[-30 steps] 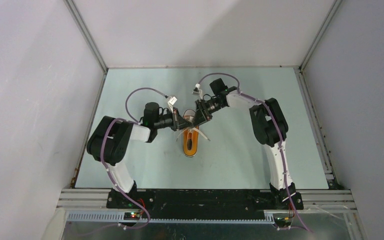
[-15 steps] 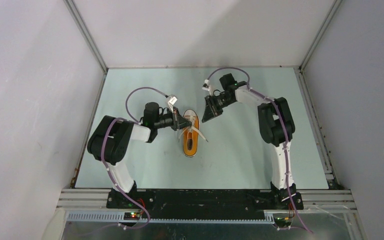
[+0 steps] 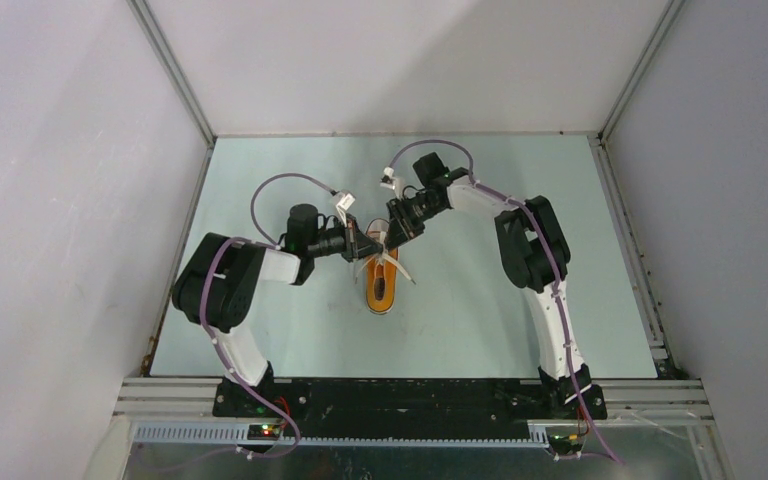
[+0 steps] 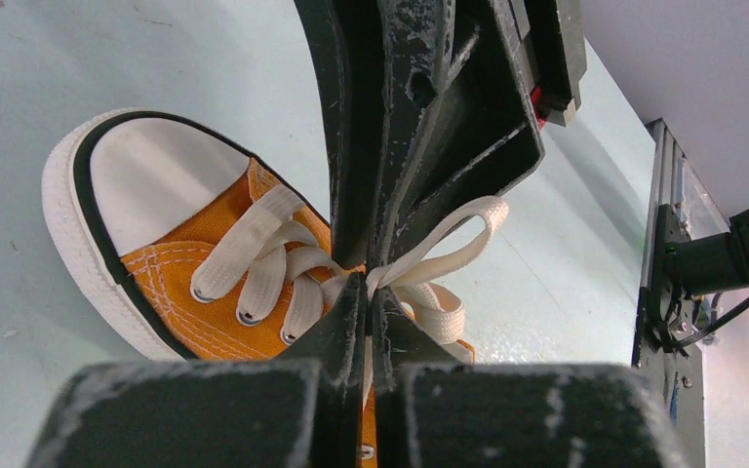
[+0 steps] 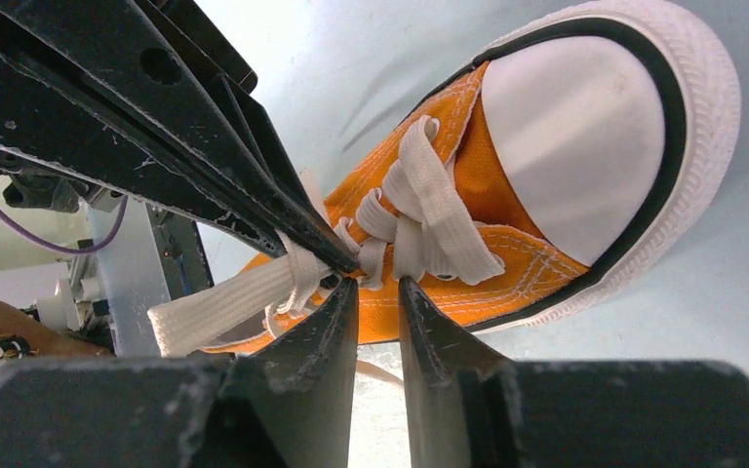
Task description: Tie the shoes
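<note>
Careful: your left gripper (image 4: 368, 290) pinches the lace (image 4: 444, 244); the right gripper (image 5: 378, 288), jaws narrow, could knock it loose.

Black-and-white arms (image 3: 230, 290), purple cables (image 3: 285, 178), scuffed black pincers (image 4: 366, 288) (image 5: 378, 288)

light: bright, even, diffuse, from above | shadows: soft, faint on desk (image 3: 290, 330) beside sneaker (image 4: 205, 263) | focus: my jaws' near bases blurred in both wrist views, sneaker sharp | top view: slightly soft
</note>
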You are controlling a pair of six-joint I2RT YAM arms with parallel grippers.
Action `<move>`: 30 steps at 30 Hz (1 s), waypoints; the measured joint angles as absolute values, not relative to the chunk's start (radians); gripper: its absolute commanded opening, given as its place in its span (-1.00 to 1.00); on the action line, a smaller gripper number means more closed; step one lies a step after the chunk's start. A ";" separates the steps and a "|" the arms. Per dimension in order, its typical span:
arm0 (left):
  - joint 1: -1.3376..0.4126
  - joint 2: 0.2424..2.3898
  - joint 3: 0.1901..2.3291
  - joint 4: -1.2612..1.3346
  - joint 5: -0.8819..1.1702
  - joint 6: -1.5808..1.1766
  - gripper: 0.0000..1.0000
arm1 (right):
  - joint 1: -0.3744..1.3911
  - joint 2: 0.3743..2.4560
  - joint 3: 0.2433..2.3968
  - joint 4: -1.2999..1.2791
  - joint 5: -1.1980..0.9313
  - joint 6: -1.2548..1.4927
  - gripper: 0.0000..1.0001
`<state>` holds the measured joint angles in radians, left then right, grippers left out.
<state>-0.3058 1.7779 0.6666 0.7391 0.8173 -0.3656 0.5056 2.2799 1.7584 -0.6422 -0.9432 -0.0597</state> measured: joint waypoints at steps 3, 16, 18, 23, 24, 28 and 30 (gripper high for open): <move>-0.305 1.774 0.667 0.738 0.819 -0.366 -1.00 | 0.503 2.280 1.751 -0.625 -0.964 -0.045 -0.37; -0.303 1.767 0.667 0.729 0.834 -0.366 -1.00 | 0.485 2.283 1.735 -0.587 -1.016 0.012 -0.20; -0.303 1.767 0.667 0.726 0.834 -0.367 -1.00 | 0.485 2.285 1.733 -0.583 -1.022 0.014 -0.19; -0.302 1.766 0.667 0.722 0.844 -0.367 -1.00 | 0.478 2.291 1.722 -0.569 -1.062 0.019 -0.16; -0.302 1.766 0.667 0.721 0.844 -0.366 -1.00 | 0.475 2.291 1.716 -0.563 -1.077 0.024 -0.18; -0.302 1.766 0.667 0.722 0.839 -0.366 -1.00 | 0.475 2.291 1.708 -0.538 -1.169 0.064 -0.28; -0.302 1.766 0.667 0.722 0.839 -0.366 -1.00 | 0.475 2.291 1.703 -0.524 -1.195 0.081 -0.27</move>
